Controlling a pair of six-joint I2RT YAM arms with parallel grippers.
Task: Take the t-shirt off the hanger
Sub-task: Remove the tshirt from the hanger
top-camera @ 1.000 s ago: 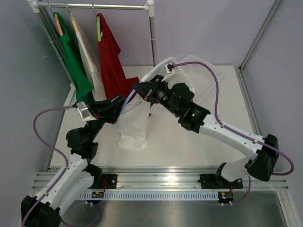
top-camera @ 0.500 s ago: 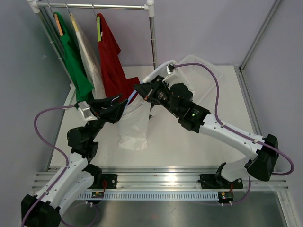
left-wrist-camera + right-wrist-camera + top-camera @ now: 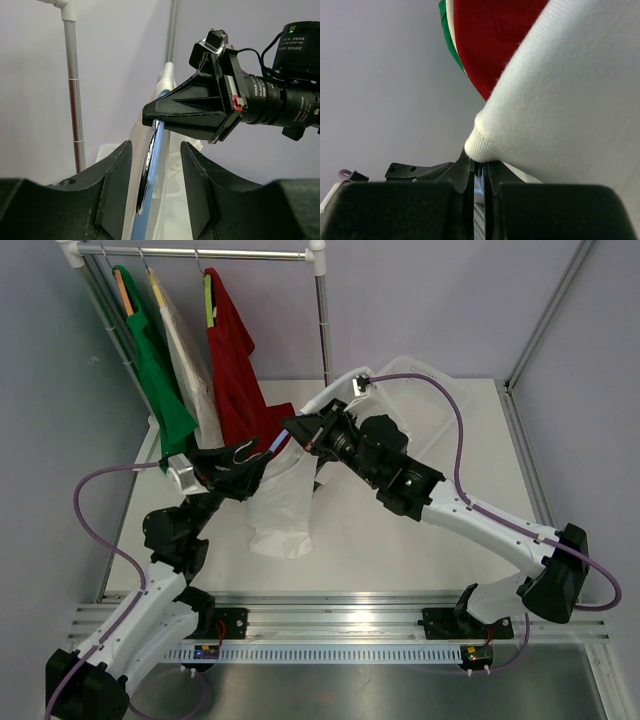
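Observation:
A white t-shirt (image 3: 283, 502) hangs on a light blue hanger (image 3: 275, 444) above the table's middle. My right gripper (image 3: 299, 430) is shut on the hanger's top end, and in the right wrist view (image 3: 481, 171) the t-shirt's ribbed collar (image 3: 484, 146) rests against the closed jaws. My left gripper (image 3: 249, 456) stands open at the shirt's left. From the left wrist the blue hanger (image 3: 150, 192) and its metal hook (image 3: 148, 165) run up between the left gripper (image 3: 154, 146) fingers without touching either one. The right gripper (image 3: 156, 120) clamps the hanger just above.
A clothes rack (image 3: 321, 315) stands at the back left with a green shirt (image 3: 160, 370), a beige shirt (image 3: 190, 360) and a red shirt (image 3: 235, 360) on hangers, close behind the grippers. A clear plastic bin (image 3: 415, 375) sits at the back right.
My left gripper has opened and let go of the hanger, whose metal hook now shows free between its fingers. The right gripper and t-shirt have barely moved.

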